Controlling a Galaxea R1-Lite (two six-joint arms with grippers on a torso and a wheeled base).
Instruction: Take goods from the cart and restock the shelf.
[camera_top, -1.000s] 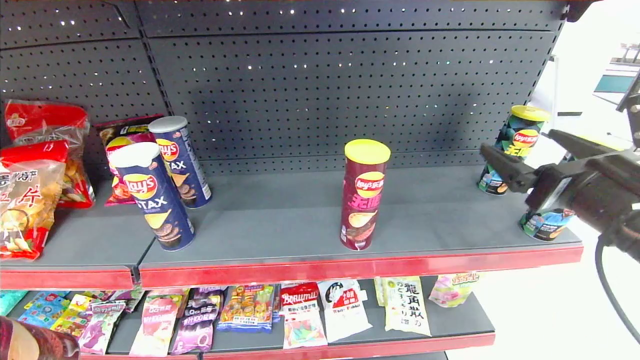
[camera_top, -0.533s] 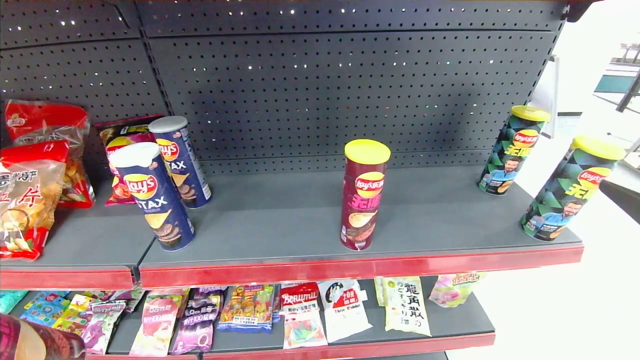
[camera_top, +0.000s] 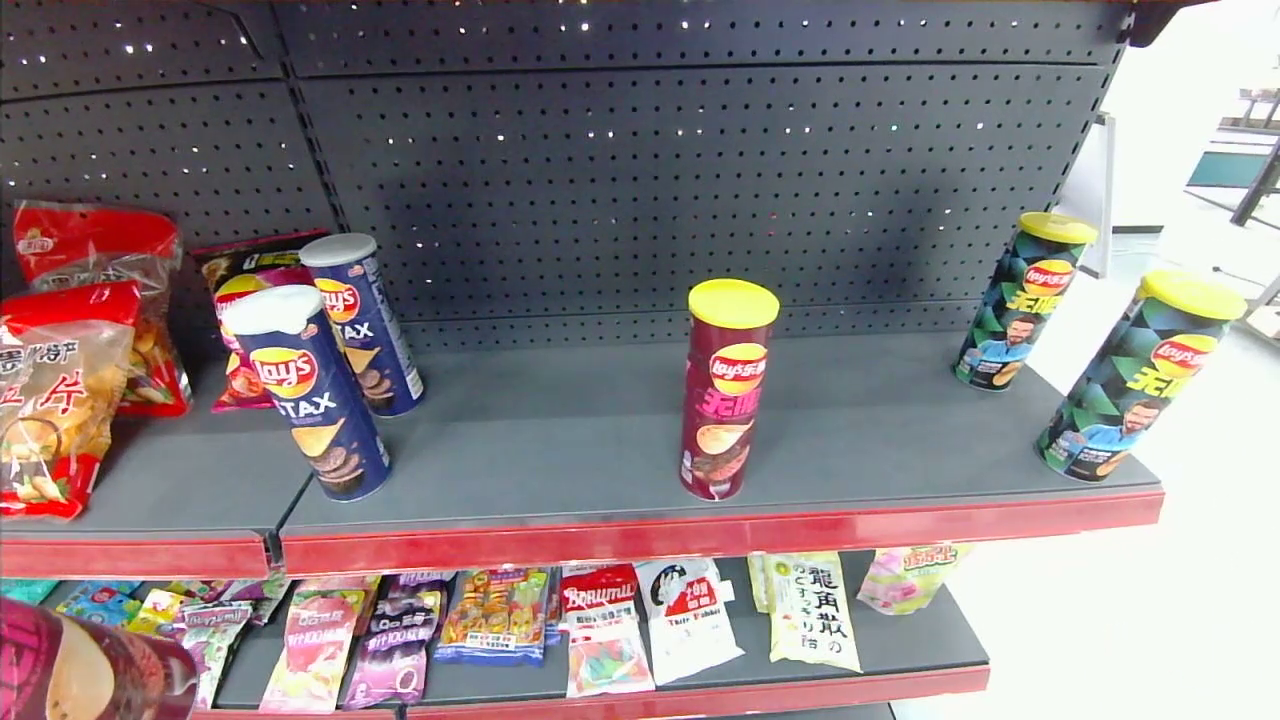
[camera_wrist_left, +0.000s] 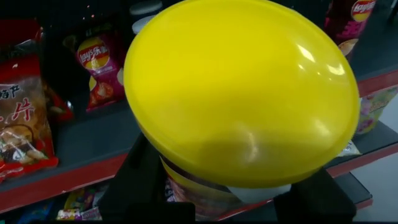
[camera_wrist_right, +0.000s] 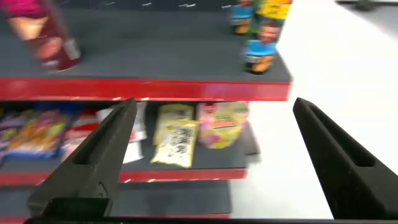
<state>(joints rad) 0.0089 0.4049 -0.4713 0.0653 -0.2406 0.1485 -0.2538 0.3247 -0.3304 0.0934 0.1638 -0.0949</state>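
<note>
My left gripper (camera_wrist_left: 230, 196) is shut on a maroon chip can with a yellow lid (camera_wrist_left: 242, 87); the lid hides most of the can and the finger ends. That held can (camera_top: 90, 670) shows at the lower left corner of the head view, below the shelf board. A matching maroon can (camera_top: 730, 390) stands upright mid-shelf. Two green cans (camera_top: 1020, 300) (camera_top: 1140, 375) stand at the shelf's right end. My right gripper (camera_wrist_right: 214, 106) is open and holds nothing, out in front of the shelf's right end and lower than the board (camera_wrist_right: 155, 90).
Two blue cans (camera_top: 305, 390) and snack bags (camera_top: 60, 400) occupy the left of the grey shelf (camera_top: 560, 440). Bare board lies either side of the maroon can. Candy packets (camera_top: 600, 630) line the lower shelf. Open floor lies right of the shelf end.
My right arm has drawn back out of the head view, leaving the front green can standing on the shelf. The held maroon can has risen a little at the lower left.
</note>
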